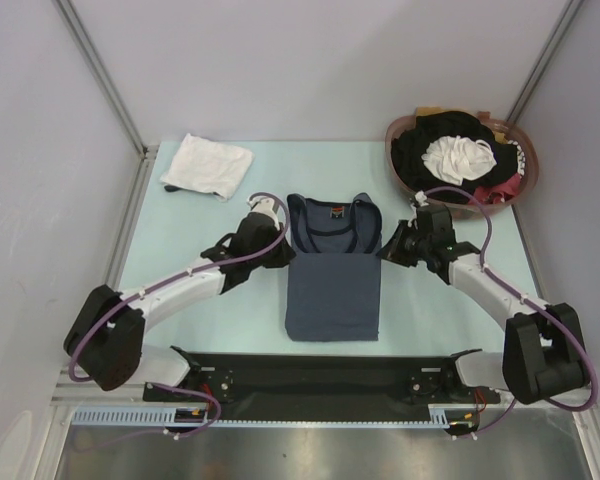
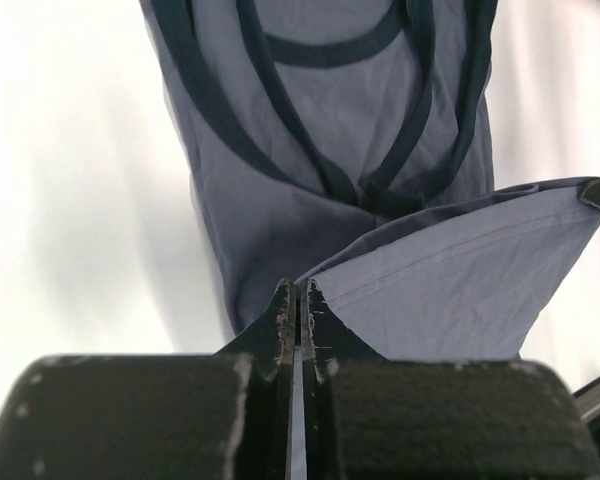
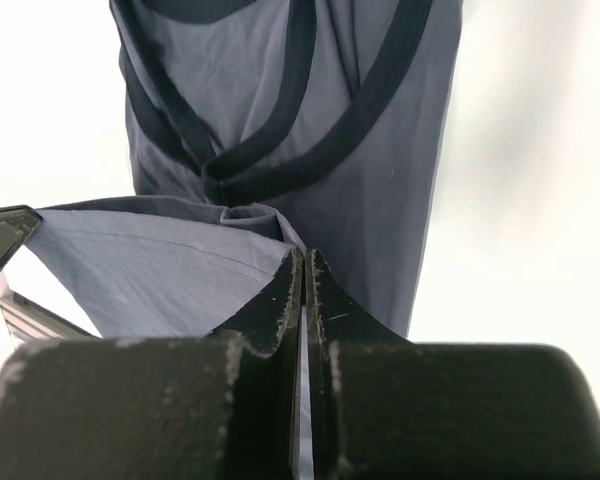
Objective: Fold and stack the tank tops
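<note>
At mid-table — grey-blue tank top (image 1: pixel 332 295) | hem spans left claw (image 2: pixel 296 292) to right claw (image 3: pixel 302 258) | both pinching

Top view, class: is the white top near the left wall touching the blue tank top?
No, the white top lies apart from the blue tank top, with bare table between them.

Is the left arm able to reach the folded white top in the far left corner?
Probably not yet: the left gripper is shut on the hem of the grey-blue tank top. Once it lets go, nothing on the table stands between it and the white top.
</note>
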`<state>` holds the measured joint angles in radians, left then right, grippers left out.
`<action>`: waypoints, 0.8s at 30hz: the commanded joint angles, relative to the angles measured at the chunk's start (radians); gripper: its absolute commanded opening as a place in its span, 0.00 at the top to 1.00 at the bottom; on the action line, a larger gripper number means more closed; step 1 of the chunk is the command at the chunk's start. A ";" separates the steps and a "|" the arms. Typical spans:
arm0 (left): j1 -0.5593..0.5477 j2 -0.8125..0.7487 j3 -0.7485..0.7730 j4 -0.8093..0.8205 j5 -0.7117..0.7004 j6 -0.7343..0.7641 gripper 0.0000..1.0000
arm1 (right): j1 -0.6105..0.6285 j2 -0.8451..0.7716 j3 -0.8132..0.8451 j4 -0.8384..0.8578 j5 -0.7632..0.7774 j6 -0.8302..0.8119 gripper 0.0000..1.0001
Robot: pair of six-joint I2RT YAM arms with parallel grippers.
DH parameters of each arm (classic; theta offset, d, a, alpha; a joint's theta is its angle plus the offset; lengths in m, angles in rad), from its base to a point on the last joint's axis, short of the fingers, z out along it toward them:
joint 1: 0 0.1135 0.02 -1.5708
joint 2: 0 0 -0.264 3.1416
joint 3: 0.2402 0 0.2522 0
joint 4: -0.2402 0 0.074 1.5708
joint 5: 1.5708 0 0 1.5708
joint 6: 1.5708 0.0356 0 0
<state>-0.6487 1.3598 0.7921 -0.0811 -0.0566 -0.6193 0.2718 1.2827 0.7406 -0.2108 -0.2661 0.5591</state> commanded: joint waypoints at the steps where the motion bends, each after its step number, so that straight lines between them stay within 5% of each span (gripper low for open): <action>1: 0.015 0.038 0.064 0.026 0.012 0.039 1.00 | -0.014 0.033 0.060 0.027 -0.004 -0.024 1.00; 22: 0.055 0.217 0.167 0.078 0.043 0.059 1.00 | -0.057 0.171 0.141 0.089 0.011 -0.034 1.00; 24: 0.060 0.231 0.170 0.076 0.037 0.062 0.99 | -0.057 0.190 0.143 0.097 0.013 -0.034 0.90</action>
<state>-0.6048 1.5749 0.9173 -0.0380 -0.0193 -0.5884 0.2207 1.4528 0.8413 -0.1726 -0.2687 0.5442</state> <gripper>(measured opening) 0.011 0.060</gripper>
